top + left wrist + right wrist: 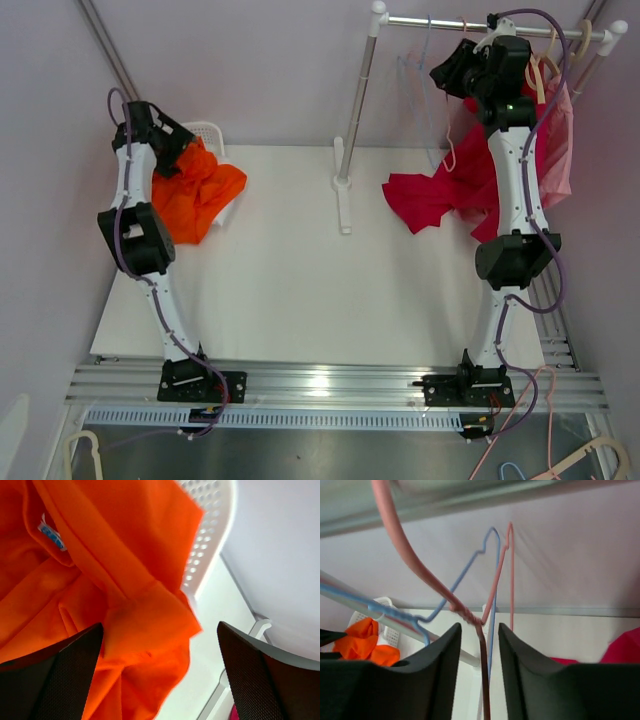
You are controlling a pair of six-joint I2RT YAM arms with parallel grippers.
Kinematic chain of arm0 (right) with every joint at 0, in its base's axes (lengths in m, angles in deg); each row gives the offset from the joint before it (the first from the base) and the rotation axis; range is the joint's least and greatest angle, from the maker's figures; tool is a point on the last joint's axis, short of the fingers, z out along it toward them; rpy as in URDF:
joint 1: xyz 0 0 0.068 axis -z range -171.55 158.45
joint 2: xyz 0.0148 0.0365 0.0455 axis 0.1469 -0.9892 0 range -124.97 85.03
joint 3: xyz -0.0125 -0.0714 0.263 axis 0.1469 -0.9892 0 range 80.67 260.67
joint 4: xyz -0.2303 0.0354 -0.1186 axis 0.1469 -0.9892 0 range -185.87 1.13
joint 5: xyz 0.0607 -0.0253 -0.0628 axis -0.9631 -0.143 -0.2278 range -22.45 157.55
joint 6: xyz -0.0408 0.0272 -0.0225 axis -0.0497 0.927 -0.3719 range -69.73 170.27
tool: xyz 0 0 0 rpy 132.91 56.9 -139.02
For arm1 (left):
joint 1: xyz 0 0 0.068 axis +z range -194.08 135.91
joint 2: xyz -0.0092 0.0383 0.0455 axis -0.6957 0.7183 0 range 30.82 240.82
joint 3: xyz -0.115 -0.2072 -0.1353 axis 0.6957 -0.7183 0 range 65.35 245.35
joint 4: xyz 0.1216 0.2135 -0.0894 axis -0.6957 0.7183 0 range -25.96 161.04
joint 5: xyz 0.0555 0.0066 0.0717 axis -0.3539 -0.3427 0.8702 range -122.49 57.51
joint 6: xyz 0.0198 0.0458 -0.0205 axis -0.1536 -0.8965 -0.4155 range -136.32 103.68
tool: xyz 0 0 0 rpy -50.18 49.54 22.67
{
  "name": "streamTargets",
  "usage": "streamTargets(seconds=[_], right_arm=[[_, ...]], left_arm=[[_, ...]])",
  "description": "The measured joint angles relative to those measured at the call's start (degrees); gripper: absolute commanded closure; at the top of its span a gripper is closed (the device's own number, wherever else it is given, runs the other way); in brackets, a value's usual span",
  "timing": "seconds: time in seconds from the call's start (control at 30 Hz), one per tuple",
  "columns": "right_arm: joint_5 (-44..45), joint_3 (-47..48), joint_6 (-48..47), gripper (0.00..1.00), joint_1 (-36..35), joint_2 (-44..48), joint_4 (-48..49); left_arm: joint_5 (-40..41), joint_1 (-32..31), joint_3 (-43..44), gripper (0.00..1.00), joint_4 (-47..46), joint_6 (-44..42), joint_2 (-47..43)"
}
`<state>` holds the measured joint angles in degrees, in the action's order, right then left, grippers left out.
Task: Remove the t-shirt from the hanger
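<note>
One orange t-shirt (200, 195) over basket (207, 129)

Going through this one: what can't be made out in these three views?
Top view: red t-shirt partly behind the right arm; whether a hanger is in it, unclear.
Left wrist: white basket mostly covered by the orange t-shirt, cut off by the top edge.
Right wrist: rack bar blurred; pink hanger hook cut off at the top edge.

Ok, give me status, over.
Left gripper open above orange t-shirt, draped over white basket. Right gripper open around pink hanger under rail. Nothing blocking.
</note>
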<state>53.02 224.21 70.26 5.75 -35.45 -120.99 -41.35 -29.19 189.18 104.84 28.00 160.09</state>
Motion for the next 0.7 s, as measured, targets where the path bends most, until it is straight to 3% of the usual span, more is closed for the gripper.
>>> streamTargets(seconds=[0.03,0.07,0.13,0.17,0.43,0.57,0.7], right_arm=[[-0.1,-0.3,0.1,0.53,0.0,0.2,0.0],[-0.1,-1.0,0.0,0.36,0.1,0.5,0.0],[0.3,-2.9,-0.4,0.14,0.2,1.7,-0.4],[0.6,-3.4,0.0,0.11,0.3,2.1,-0.7],[9.5,-6.9,-3.6,0.10,0.5,10.6,-4.5],[13.7,-10.2,-5.7,0.11,1.1,16.9,-4.5],[17.7,-9.4,-7.4,0.14,3.0,18.9,-4.9]], left_arm=[[0.7,-0.1,1.3,0.01,0.9,-0.8,-0.7],[1.3,-0.2,2.3,0.01,1.4,-1.3,-1.7],[2.8,-0.7,2.8,0.00,2.3,-2.5,-5.3],[3.3,-1.0,2.8,0.01,2.8,-3.0,-7.6],[7.3,-7.7,-3.9,0.00,1.2,-7.0,-34.2],[10.3,-15.8,-14.2,0.00,-1.9,-9.0,-47.6],[13.6,-24.9,-21.6,0.01,-3.0,-10.8,-54.9]])
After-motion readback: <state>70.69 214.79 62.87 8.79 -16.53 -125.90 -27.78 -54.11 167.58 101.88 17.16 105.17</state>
